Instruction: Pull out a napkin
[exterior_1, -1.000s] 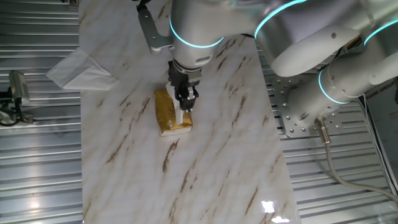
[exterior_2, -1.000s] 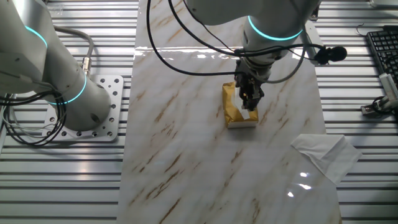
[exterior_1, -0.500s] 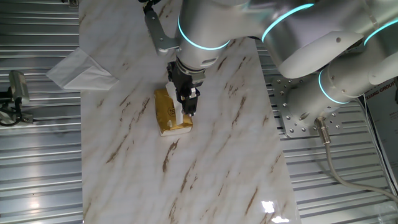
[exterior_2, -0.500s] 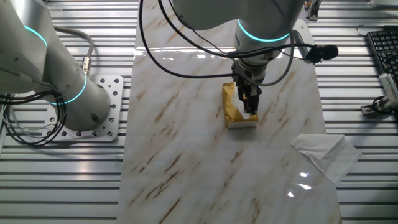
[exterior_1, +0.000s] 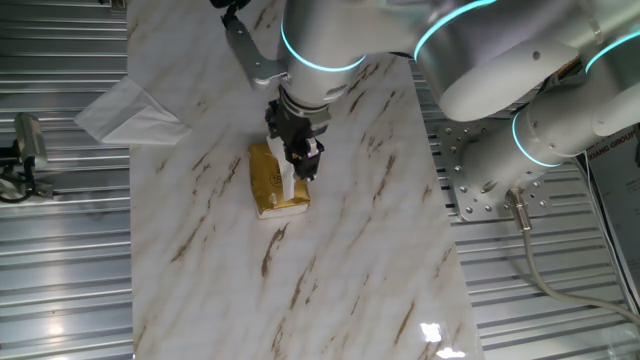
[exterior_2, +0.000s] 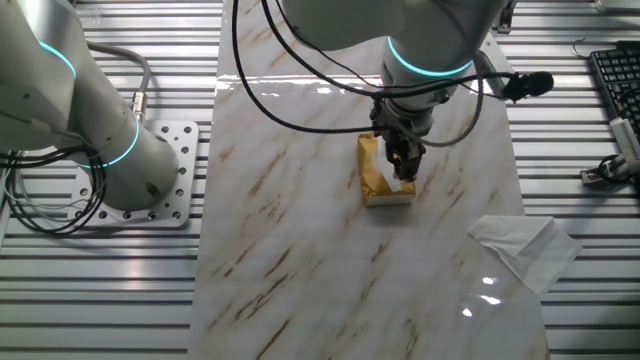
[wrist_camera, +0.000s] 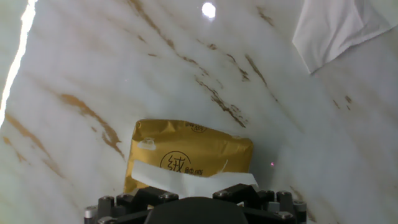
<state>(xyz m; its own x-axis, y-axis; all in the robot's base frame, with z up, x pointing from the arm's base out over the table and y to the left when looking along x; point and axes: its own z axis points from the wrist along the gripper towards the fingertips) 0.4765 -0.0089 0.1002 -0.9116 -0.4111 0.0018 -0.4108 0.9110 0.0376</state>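
The yellow-gold packet (exterior_1: 268, 181) lies on the marble board (exterior_1: 340, 260); it also shows in the other fixed view (exterior_2: 374, 176) and in the hand view (wrist_camera: 186, 151). A white napkin (exterior_1: 291, 186) sticks up out of the packet's slot, standing as a loose strip (wrist_camera: 193, 180), and is also visible in the other fixed view (exterior_2: 402, 187). My gripper (exterior_1: 303, 166) stands right over the packet, wide open. In the hand view the fingertips (wrist_camera: 194, 195) are mostly hidden by the hand's black body.
A larger white paper with a pointed fold (exterior_1: 125, 112) lies at the board's edge, also in the other views (exterior_2: 520, 248) (wrist_camera: 336, 25). Ribbed metal table surrounds the board. The arm's base plate (exterior_2: 150, 170) and a keyboard (exterior_2: 615, 75) sit off the board.
The gripper has lifted slightly above the packet, and the white strip shows a little longer. The packet stays in place.
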